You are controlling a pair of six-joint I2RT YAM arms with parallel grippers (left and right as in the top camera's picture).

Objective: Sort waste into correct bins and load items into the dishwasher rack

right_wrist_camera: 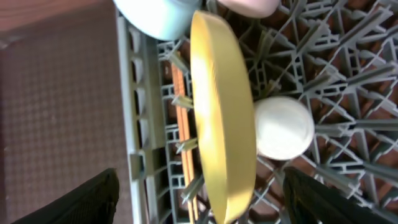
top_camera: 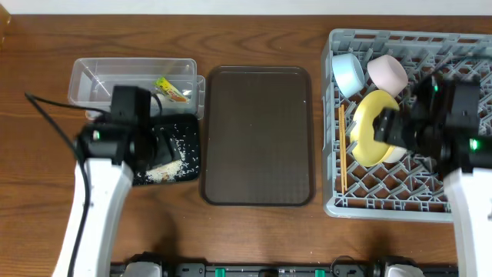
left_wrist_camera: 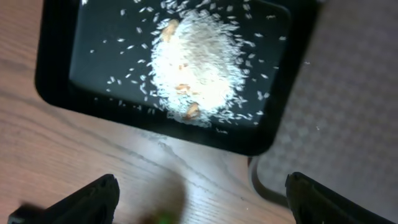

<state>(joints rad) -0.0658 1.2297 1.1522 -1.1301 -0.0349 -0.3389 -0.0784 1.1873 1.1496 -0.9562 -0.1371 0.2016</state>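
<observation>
Legible text: none. Snack wrapper, in the clear tub: printed, but print too small to read.

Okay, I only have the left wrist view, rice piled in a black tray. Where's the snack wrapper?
Observer: The wrapper lies inside the clear tub.
Operator: Is the yellow plate loaded?
Observer: Yes, the yellow plate stands on edge between pegs in the rack.
Operator: And the chopsticks?
Observer: The chopsticks lie flat in the rack, between the plate and the wall nearest the brown tray.
</observation>
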